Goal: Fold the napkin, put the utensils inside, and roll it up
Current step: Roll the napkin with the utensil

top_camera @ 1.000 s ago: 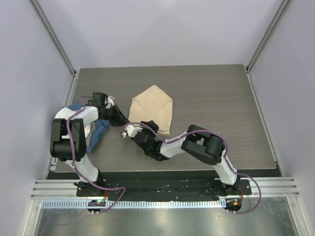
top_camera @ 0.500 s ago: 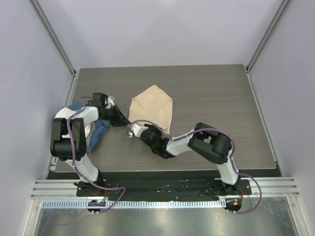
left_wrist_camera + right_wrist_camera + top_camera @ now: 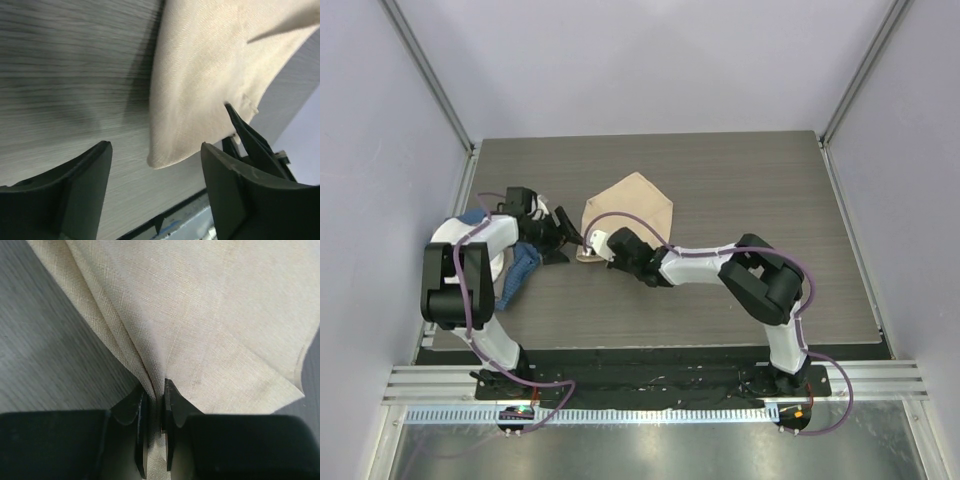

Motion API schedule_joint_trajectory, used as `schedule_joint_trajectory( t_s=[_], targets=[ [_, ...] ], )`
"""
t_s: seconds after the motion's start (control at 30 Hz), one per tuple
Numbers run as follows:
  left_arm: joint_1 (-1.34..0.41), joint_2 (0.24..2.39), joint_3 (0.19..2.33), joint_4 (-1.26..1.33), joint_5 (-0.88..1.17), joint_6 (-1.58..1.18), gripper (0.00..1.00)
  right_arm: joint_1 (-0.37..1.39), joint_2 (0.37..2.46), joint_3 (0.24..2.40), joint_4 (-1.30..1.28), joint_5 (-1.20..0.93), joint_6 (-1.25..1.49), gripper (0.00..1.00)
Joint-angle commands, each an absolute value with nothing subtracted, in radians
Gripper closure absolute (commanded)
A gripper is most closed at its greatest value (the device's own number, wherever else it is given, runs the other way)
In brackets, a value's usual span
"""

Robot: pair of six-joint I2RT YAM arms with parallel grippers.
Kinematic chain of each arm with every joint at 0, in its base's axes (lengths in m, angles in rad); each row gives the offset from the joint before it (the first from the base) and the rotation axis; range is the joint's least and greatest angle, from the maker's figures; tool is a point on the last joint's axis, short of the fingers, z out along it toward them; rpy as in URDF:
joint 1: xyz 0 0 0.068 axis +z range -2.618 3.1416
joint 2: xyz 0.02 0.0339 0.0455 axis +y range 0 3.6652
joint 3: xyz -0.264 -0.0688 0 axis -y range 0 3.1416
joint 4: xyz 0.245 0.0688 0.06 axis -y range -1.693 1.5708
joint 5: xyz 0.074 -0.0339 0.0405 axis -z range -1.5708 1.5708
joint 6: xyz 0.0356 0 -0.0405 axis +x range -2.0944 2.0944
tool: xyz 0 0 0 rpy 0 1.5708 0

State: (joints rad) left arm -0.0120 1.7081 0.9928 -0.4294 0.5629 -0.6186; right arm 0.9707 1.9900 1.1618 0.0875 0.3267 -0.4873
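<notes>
The napkin (image 3: 632, 212) lies partly folded on the surface (image 3: 760, 190). The right jaws are pinched tight on its near-left edge; the left jaws stand wide and empty just beside. Best carry that fold low and straight, edges matching.

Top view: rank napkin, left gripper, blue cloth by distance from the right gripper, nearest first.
1. napkin: touching, its near-left fold pinched between the fingers of the right gripper.
2. left gripper: just to the left, fingers open, close to the same napkin corner.
3. blue cloth: farther left, lying under the left arm near the table's left edge.
</notes>
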Motion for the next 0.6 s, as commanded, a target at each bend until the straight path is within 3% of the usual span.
schedule_joint_trajectory(
  t_s=[0.0, 0.3, 0.57],
  targets=[
    [-0.003, 1.592, 1.020, -0.480, 0.373, -0.581, 0.22, 0.962, 1.991, 1.254, -0.201, 0.108, -0.390, 0.96],
    [-0.006, 1.347, 0.855, -0.385, 0.227, -0.623, 0.14, 0.893, 2.009, 1.428, -0.504, -0.204, -0.288, 0.99],
    [-0.132, 1.163, 0.739, -0.357, 0.078, -0.624, 0.14, 0.790, 2.112, 1.537, -0.638, -0.503, -0.221, 0.99]
  ],
)
